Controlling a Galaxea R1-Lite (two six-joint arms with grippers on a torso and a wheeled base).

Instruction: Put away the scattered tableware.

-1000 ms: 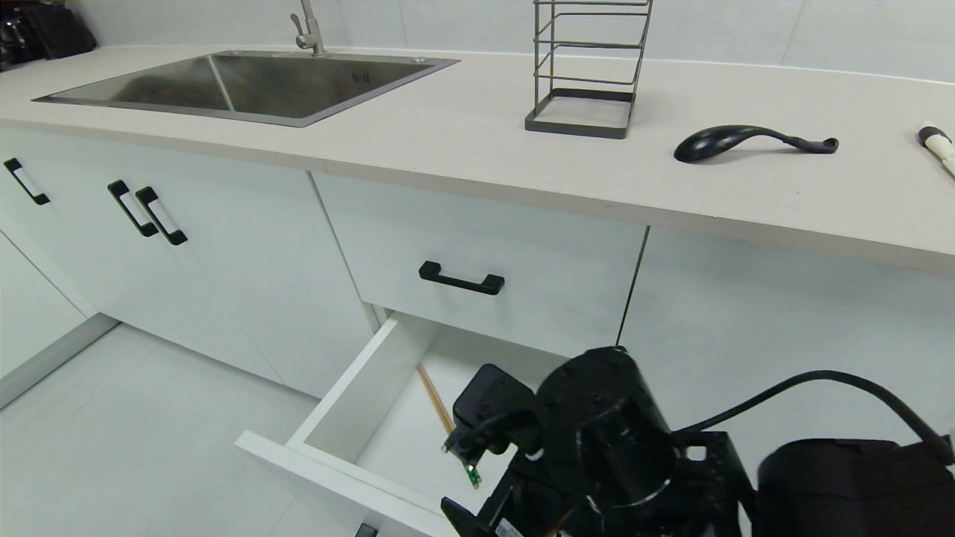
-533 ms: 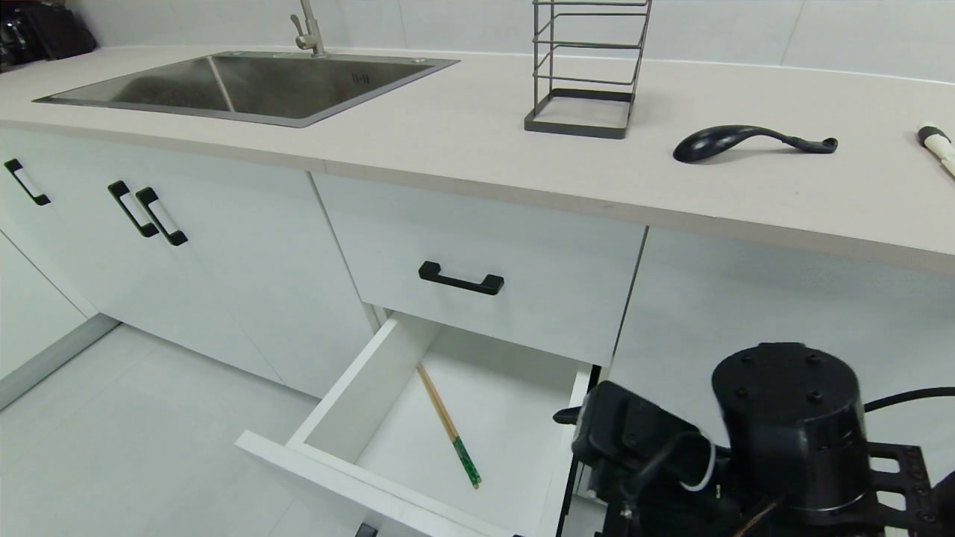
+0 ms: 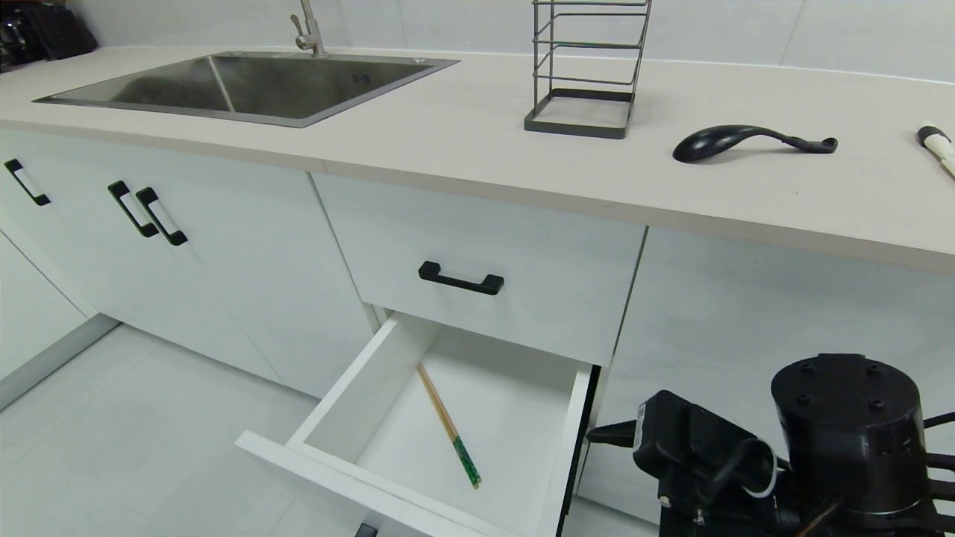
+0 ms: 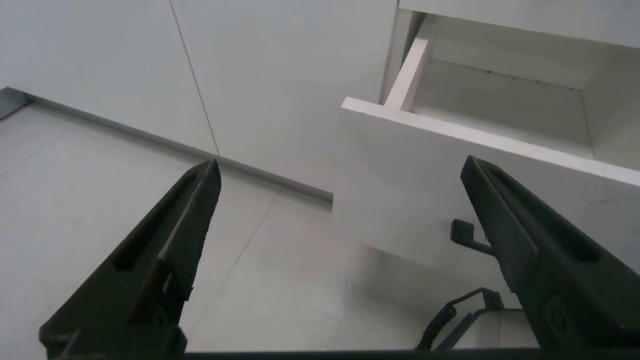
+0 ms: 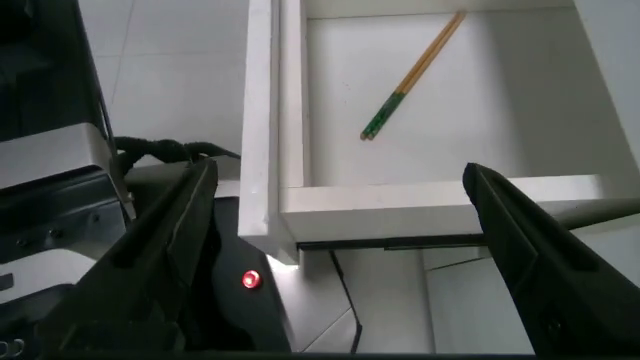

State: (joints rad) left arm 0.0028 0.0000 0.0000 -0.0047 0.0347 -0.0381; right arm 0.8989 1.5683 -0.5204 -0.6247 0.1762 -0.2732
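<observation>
Tableware, head view: one pair of chopsticks lies flat on the bottom of the open drawer, under the bench. I judge this piece as already put away.
Spoon, head view: a black spoon lies on the bench, to the right of the wire rack and well apart from the drawer. It is not yet put away.
Item at the edge, head view: a black-and-cream utensil lies on the bench at the far right, cut by the edge. I cannot tell what kind it is, but it seems also to wait.
Right arm, head view: the right arm is low, beside the right wall of the drawer and below the bench. One of its jaws is visible here.
Left jaws, left wrist view: spread wide apart, with nothing between them. They look from outside at the drawer front and the floor.
Right jaws, right wrist view: also spread wide and holding nothing. They are just outside the right wall of the drawer, with the chopsticks deeper inside, apart from them.
Progress, my judgement: about one piece of three is stored. The two utensils on the bench remain, and the drawer probably needs closing after that.
</observation>
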